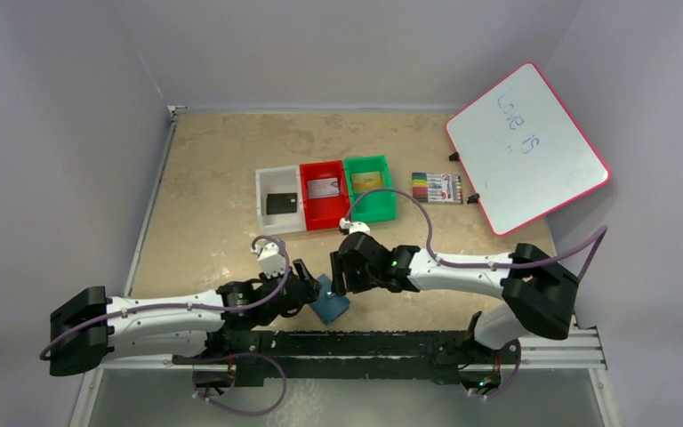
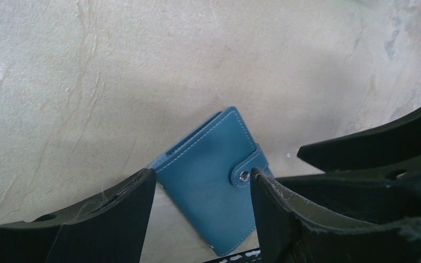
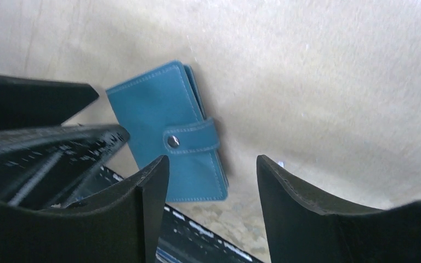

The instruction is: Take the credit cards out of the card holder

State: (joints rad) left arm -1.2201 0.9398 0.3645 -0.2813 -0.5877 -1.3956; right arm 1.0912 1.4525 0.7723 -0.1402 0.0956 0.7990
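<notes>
The teal-blue card holder lies closed on the table near the front edge, its strap snapped shut. My left gripper hovers open just left of it, the jaws wide and holding nothing. Just above and to the right, my right gripper is open and empty too. A black credit card lies in the white bin, a silver-grey one in the red bin, and a gold one in the green bin.
A pack of coloured markers lies right of the bins. A red-framed whiteboard leans at the back right. The black mounting rail runs along the front edge, close in front of the card holder. Grey walls enclose the table.
</notes>
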